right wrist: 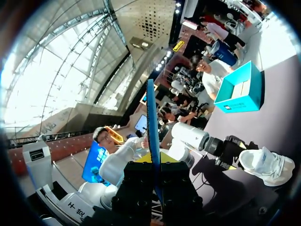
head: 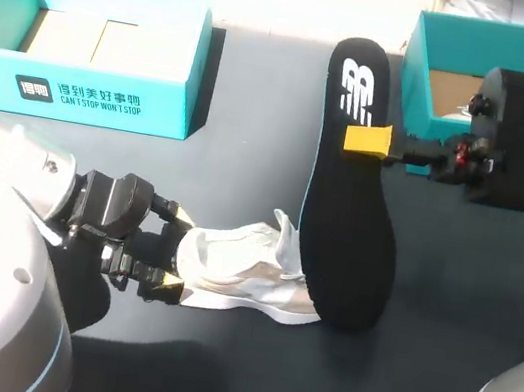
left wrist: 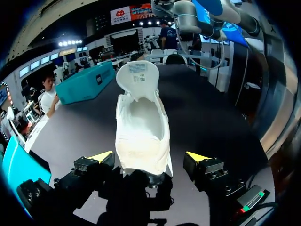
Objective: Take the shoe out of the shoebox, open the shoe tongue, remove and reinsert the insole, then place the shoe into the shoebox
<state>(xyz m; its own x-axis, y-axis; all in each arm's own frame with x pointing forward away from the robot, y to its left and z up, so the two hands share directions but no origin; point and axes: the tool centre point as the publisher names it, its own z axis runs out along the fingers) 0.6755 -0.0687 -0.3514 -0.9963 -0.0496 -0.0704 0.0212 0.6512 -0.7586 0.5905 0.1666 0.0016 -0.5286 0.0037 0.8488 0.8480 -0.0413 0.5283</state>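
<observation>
Yellow-tipped, the right end effector (head: 367, 140) pinches the rim of the black insole (head: 347, 221), whose far end overlaps the toe of the white shoe (head: 240, 265). The left end effector (head: 169, 249) stands wide open astride the shoe's heel. The shoe lies on the dark surface (head: 258, 104), outside the teal shoebox (head: 416, 71).

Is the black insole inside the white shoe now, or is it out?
Out. The right arm's jaws clamp the insole, its whole length visible, while the shoe lies on the table beside it.
</observation>
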